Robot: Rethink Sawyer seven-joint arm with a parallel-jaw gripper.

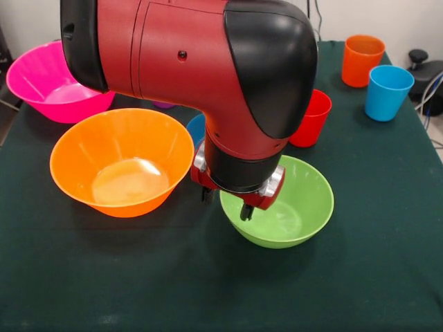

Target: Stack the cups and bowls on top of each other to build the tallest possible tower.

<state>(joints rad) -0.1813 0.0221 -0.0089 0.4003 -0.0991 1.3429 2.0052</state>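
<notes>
- The red and black arm is filling the upper middle of the frame, hiding much of the desk behind it
- The end effector is hanging at the left rim of the green bowl, centre right; one finger is sitting inside the rim, one outside, slightly parted, gripping nothing clearly
- The large orange bowl is sitting left of centre, the pink bowl at upper left
- A blue bowl is peeking out beside the arm
- The red cup, orange cup and light blue cup are standing at upper right
</notes>
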